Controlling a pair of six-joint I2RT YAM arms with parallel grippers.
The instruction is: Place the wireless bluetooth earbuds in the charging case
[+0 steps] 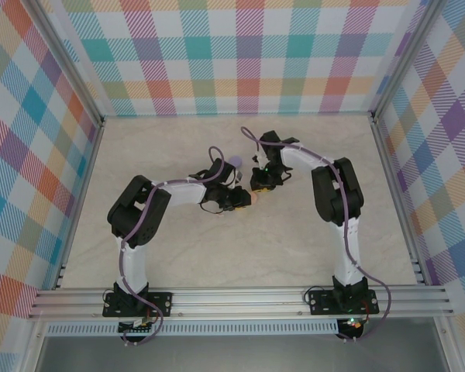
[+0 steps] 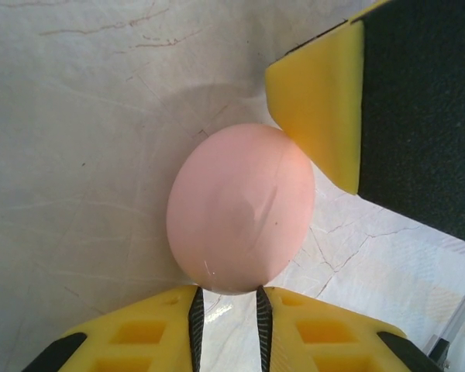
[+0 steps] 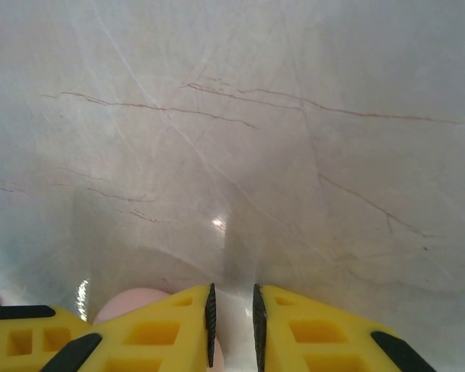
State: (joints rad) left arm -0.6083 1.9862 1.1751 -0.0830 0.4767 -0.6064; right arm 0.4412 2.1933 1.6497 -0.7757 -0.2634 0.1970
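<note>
centrally, over the pale marbled counter (image 1: 294, 256), two arms are being held bent toward each other. the left arm (image 1: 139, 209) is being shown folded sharply at the elbow, with its forearm being stretched low and rightward toward the counter's middle. the right arm (image 1: 337, 190) is being arched up and over to the left, with its wrist being tipped downward just beside the left wrist.

two pairs of fingers are being counted. the left fingers (image 2: 187, 306) are being held almost together, with a narrow slit between them and nothing being gripped in it. the right fingers (image 3: 204, 308) are being held the same way, nearly closed on nothing.

one pink round disc (image 2: 240, 209) is being shown lying flat on the counter, right at the tips of the left fingers and outside their slit. it is being touched on its far right edge by one yellow tip of the right fingers. in the right wrist view it is being half hidden behind one finger.

one small lilac piece (image 1: 234, 161) is being shown on the counter just beyond the left wrist, too small to be made out further.
</note>
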